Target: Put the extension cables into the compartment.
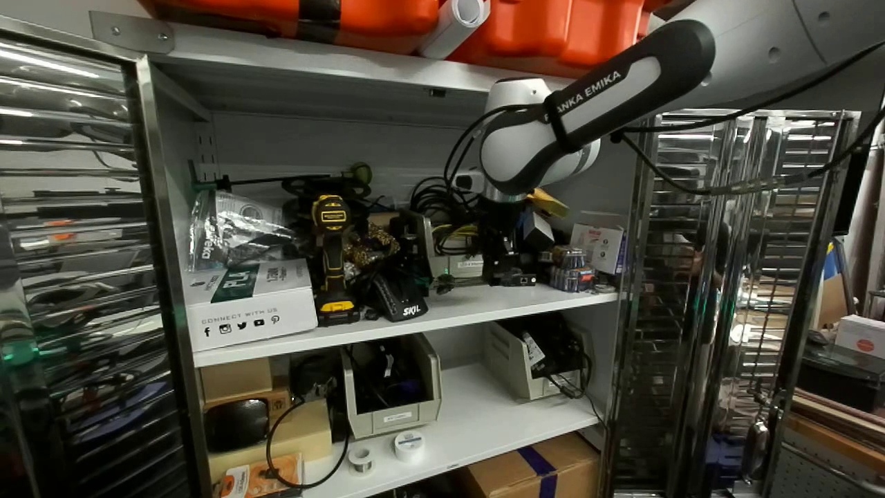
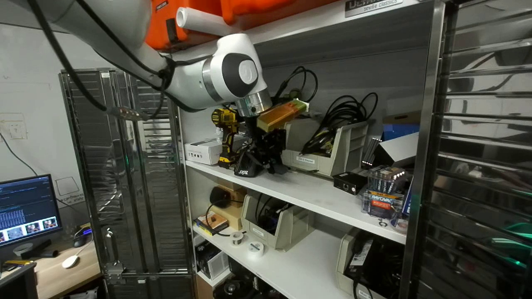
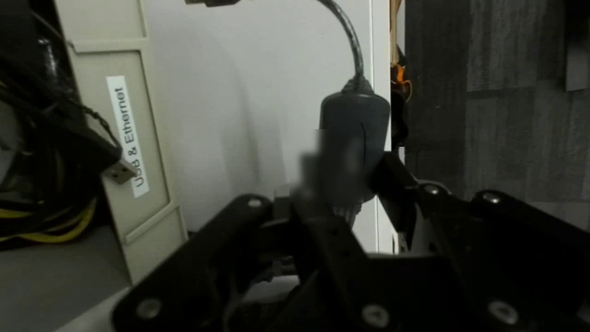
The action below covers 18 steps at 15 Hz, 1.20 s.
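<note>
The gripper [image 3: 348, 177] has its fingers snug on both sides of a dark grey cable adapter [image 3: 355, 124], though one contact is a blur in the wrist view tbh. The adapter's long axis runs roughly along the front edge of the white shelf [image 3: 276, 69], with a thin lead [image 3: 354, 46] curling out of the end away from the gripper. Next thing back is the USB & Ethernet bin [image 3: 103, 62], label on its front wall, not touching the fingers. The extension cables [image 2: 349, 114] I can make out are black coils heaped in that bin and poking over its rim, inside the compartment [image 1: 311, 145]. I'm guessing the adapter's meant to join them. So imo it hinges on this: the bin's open top is deeper in, not straight below. I'd go up, back over the lip, then let go.
</note>
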Each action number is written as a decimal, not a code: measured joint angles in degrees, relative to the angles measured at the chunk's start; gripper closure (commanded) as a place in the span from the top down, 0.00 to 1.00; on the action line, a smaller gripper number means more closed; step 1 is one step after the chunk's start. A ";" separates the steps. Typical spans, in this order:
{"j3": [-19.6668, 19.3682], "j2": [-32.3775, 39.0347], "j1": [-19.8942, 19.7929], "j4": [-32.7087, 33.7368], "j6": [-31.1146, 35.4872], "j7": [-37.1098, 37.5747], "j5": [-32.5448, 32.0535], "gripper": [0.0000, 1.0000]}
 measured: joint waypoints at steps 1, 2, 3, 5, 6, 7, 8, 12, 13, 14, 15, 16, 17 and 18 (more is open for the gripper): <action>-0.12 -1.50 0.00 -2.50 3.28 2.52 -0.70 0.17; -0.27 -2.77 -0.01 -4.74 6.63 5.02 -1.64 0.17; -0.48 -3.74 -0.01 -6.76 10.15 7.52 -3.07 0.17; -1.15 -4.82 0.00 -10.22 17.52 13.33 -7.21 0.17; -1.65 -4.96 0.00 -11.64 21.17 16.63 -9.71 0.17; -2.29 -4.96 0.00 -12.90 24.73 20.38 -12.34 0.17; -3.02 -4.95 0.00 -13.93 27.85 24.30 -15.00 0.17; -7.44 -4.90 1.14 -15.25 36.58 42.11 -26.78 0.16; -8.64 -4.90 1.67 -14.78 37.67 46.69 -29.60 0.16; -9.75 -4.90 2.28 -13.99 38.19 51.10 -32.23 0.16; -10.77 -4.89 2.92 -12.91 38.38 55.42 -34.76 0.16; -11.71 -4.84 3.62 -11.54 38.38 59.75 -37.15 0.16; -12.59 -4.66 4.32 -9.92 38.35 63.99 -39.47 0.16; -13.36 -4.28 4.99 -8.09 38.32 68.16 -41.68 0.16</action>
